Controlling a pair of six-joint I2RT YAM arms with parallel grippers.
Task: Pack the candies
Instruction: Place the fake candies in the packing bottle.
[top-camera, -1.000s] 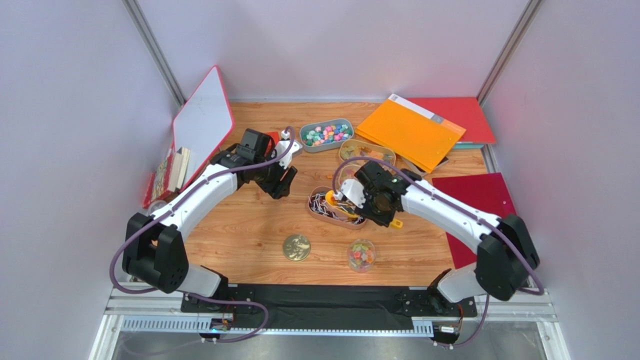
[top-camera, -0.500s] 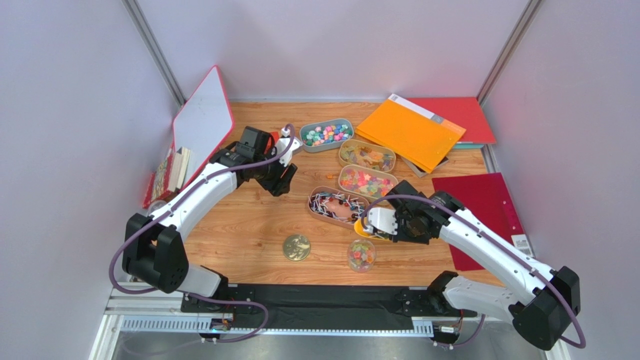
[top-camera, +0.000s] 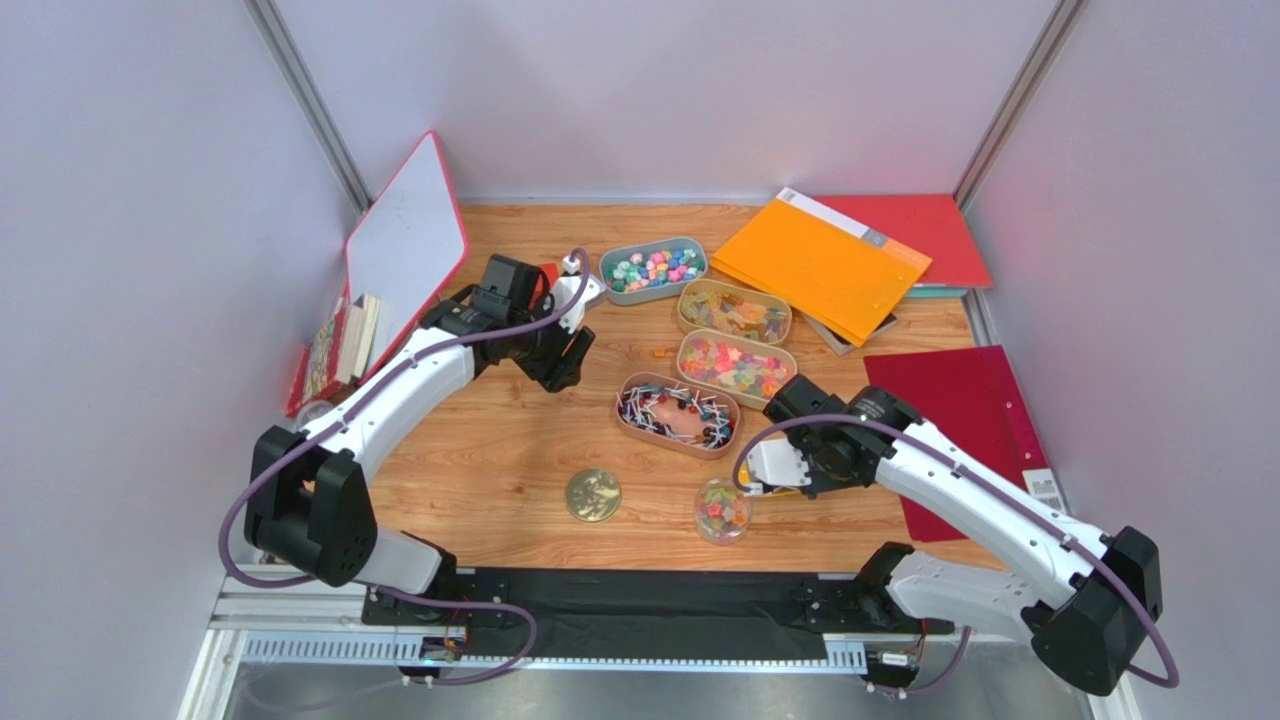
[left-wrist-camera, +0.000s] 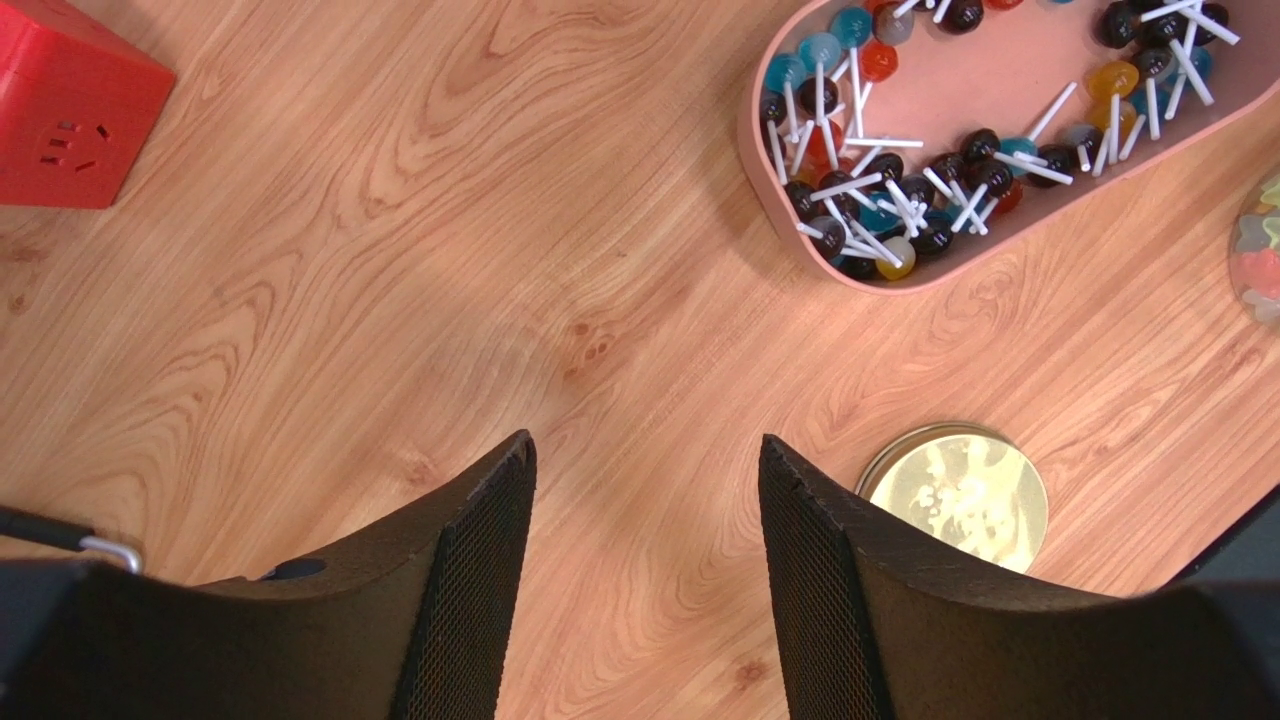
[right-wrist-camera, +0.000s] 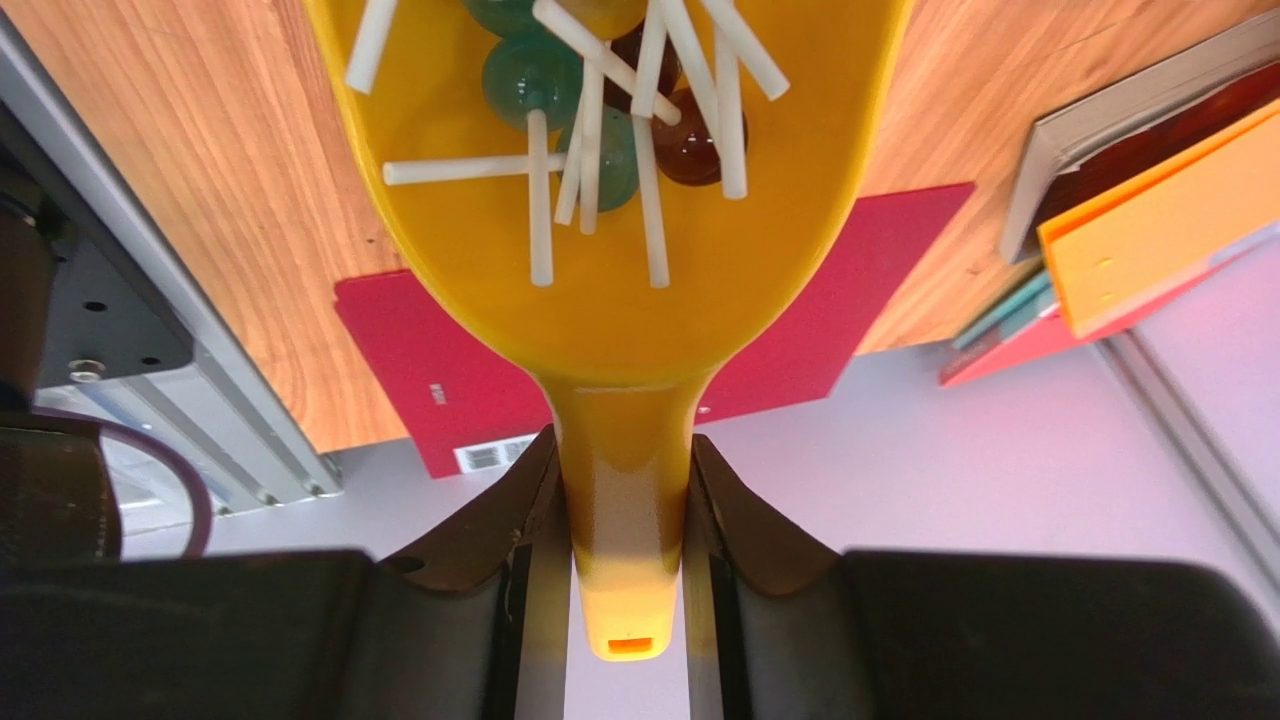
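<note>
R tool (right-wrist-camera: 624, 468) w/ scoop (right-wrist-camera: 601, 308) moved near jar (top-camera: 723, 512); wood table (top-camera: 481, 443), grey walls (top-camera: 676, 90).

The yellow scoop (right-wrist-camera: 601, 315) runs off the top of the right wrist view, cropping its bowl and several lollipops (right-wrist-camera: 529, 78). In the left wrist view the pink tray (left-wrist-camera: 917, 263) is cut by the top and right edges, the red cube (left-wrist-camera: 60, 105) by the left, and a finger (left-wrist-camera: 857, 600) of the left gripper (left-wrist-camera: 646, 585) hides part of the gold lid (left-wrist-camera: 962, 488).
</note>
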